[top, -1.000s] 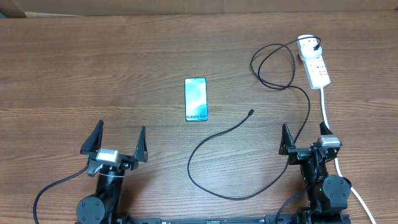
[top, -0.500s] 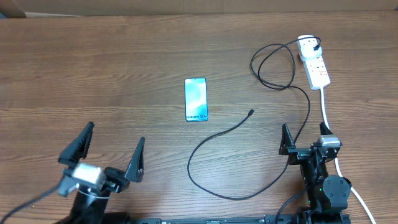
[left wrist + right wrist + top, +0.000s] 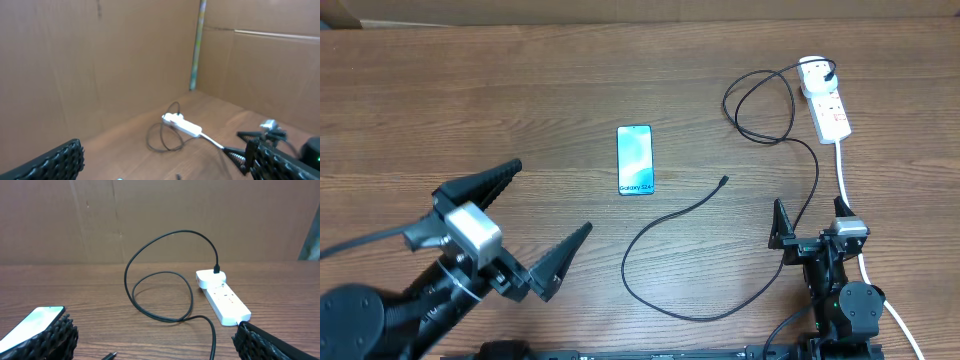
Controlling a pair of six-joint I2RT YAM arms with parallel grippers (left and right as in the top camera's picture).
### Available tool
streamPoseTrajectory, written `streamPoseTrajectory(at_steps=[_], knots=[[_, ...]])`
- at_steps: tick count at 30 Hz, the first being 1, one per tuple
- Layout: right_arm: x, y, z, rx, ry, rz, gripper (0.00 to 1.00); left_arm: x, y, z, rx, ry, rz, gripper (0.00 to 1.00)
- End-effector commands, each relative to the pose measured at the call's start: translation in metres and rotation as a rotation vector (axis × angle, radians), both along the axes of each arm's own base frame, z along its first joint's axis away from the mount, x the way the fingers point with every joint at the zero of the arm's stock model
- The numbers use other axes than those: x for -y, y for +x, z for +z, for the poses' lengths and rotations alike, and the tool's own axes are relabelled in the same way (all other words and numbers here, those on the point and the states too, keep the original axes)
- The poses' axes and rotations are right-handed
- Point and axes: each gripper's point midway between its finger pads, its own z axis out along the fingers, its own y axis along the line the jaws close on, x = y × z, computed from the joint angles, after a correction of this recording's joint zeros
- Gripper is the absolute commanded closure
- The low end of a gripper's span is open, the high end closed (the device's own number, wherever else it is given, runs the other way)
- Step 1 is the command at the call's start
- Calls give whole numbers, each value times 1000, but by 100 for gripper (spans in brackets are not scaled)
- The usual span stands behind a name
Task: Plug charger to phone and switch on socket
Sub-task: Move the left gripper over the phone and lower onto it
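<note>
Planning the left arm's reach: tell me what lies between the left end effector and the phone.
Only bare tabletop separates left end effector and phone, in the overhead view.

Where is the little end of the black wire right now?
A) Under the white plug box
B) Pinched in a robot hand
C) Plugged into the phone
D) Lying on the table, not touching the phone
D: the connector tip lies bare on the table, to the right of the phone with a clear gap of wood between them.
</note>
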Motion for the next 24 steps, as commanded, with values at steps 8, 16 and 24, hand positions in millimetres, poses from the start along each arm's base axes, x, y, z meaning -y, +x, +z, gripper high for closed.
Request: streamPoseTrajectory(at_steps=[8, 16, 24], knots=[[0, 0, -2, 4, -5, -3, 0, -49, 55, -35, -668, 63, 370, 0], [0, 0, -2, 4, -5, -3, 0, -5, 75, -38, -806, -7, 119, 0], [0, 0, -2, 4, -5, -3, 0, -7, 109, -80, -1005, 82, 490, 0]])
